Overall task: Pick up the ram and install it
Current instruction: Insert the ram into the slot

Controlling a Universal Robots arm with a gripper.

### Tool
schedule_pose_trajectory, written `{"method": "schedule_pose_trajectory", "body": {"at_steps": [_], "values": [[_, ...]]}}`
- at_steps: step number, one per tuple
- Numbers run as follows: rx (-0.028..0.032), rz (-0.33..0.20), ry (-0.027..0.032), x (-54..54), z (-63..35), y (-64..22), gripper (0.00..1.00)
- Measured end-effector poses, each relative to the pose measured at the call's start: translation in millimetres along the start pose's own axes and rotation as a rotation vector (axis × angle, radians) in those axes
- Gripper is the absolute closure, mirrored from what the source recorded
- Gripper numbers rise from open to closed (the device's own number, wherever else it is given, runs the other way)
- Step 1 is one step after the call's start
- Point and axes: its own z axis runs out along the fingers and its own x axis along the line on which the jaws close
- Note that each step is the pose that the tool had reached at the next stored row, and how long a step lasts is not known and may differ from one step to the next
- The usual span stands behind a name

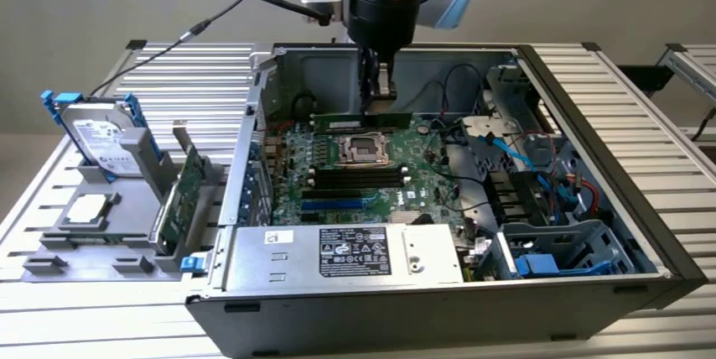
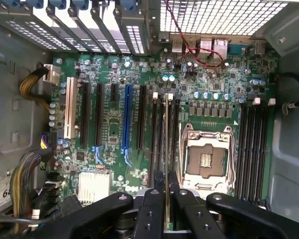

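I see the gripper with its jaws narrow, clamped on the ram. The ram hangs over the motherboard inside the open case. It is at the near side of the CPU socket.

Slatted metal counter, open computer case lying flat on it, grey plastic rack just beside the case at the exterior view's left, black cable across the slats behind the case's far corner
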Motion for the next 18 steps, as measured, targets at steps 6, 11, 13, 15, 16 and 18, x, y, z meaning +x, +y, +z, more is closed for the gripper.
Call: {"method": "schedule_pose_trajectory", "body": {"at_steps": [6, 11, 13, 15, 16, 18], "values": [[-0.0048, 0.051, -0.0028, -0.4, 10.8, -0.9, 0.86], [-0.0073, 0.052, -0.0028, -0.2, 19.9, -1.8, 0.86], [-0.0083, 0.051, -0.0028, -0.1, 24.1, -2.1, 0.86], [-0.009, 0.051, -0.0028, -0.1, 28.8, -2.6, 0.86], [-0.01, 0.051, -0.0028, -0.1, 32.9, -3.0, 0.86], [-0.0109, 0.051, -0.0028, -0.1, 38.3, -3.5, 0.86]]}}
